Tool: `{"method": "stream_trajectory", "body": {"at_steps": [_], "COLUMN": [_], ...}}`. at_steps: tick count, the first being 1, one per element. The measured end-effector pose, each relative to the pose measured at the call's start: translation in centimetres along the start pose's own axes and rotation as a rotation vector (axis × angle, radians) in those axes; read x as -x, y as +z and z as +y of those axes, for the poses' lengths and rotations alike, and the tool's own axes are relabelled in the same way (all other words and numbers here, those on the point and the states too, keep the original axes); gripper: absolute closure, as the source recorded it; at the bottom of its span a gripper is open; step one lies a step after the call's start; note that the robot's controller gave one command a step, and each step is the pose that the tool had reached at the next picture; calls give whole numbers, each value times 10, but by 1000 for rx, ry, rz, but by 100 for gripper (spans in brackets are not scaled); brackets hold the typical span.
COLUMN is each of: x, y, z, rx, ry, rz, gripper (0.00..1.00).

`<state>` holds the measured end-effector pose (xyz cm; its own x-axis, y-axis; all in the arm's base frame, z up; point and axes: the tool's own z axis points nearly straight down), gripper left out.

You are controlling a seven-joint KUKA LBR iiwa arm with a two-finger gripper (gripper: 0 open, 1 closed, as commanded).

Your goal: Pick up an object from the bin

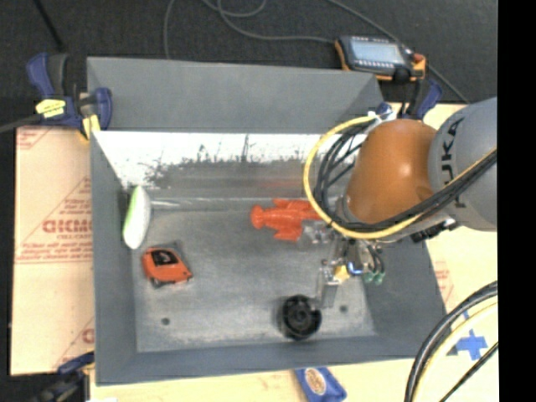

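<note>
Your gripper hangs toward four o'clock in the bin; open or closed, you cannot tell. Nearest is the black round thing, just beside it at seven o'clock. The red toy lies nine-to-three at eleven o'clock.

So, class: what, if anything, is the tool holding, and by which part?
Nothing can be seen held. The tool hangs just right of the black round cap, near the front of the bin.
</note>
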<state>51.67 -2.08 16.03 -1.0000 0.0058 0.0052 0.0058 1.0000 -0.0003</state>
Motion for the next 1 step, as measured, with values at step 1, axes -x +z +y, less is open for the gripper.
{"method": "stream_trajectory", "body": {"at_steps": [1], "x": [2], "y": [-4], "z": [0], "rx": [-1], "ry": [-1], "rz": [-8], "gripper": [0]}}
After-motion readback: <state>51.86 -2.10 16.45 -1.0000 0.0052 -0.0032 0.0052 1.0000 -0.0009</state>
